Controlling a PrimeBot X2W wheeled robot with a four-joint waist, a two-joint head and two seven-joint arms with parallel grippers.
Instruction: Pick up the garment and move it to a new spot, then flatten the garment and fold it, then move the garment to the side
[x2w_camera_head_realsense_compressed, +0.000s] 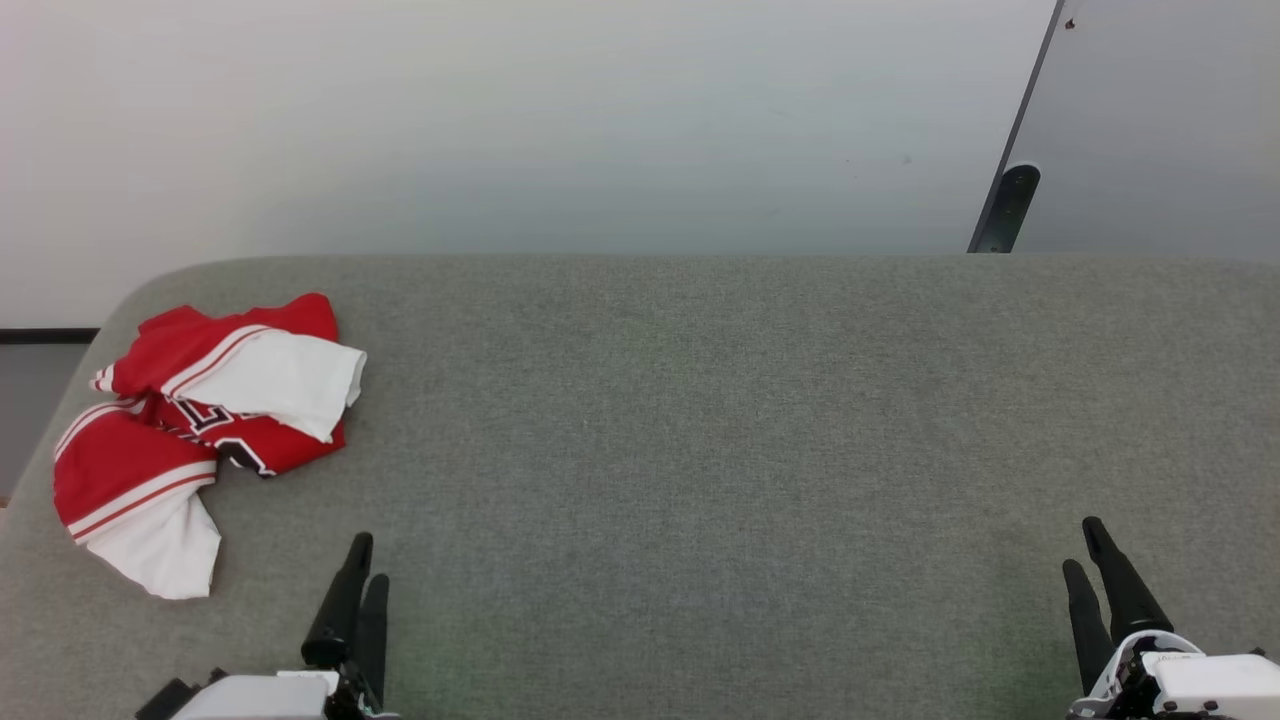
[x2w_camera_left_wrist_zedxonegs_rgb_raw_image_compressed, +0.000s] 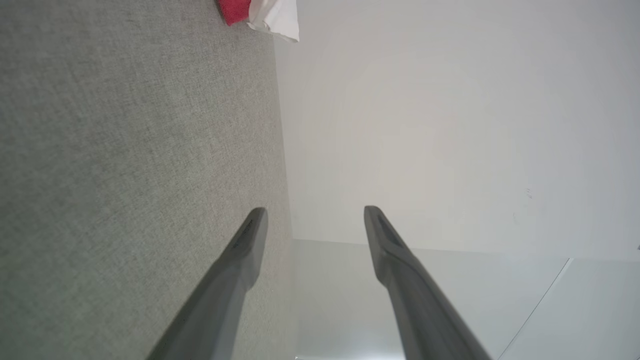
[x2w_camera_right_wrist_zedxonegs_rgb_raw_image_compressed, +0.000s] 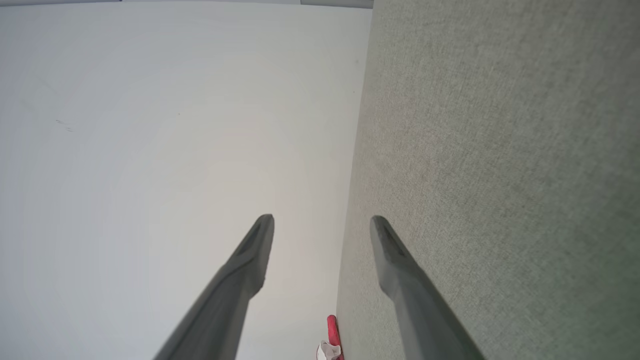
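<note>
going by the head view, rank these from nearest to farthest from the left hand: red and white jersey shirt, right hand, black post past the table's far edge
1. red and white jersey shirt, crumpled, left end of the grey table
2. right hand, across at the near right
3. black rounded post, beyond the far edge, right

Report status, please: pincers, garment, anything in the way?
Left pincer open, empty. Right pincer open, empty. Garment crumpled, far left corner of table, untouched. Just bare table between left pincer and garment.
</note>
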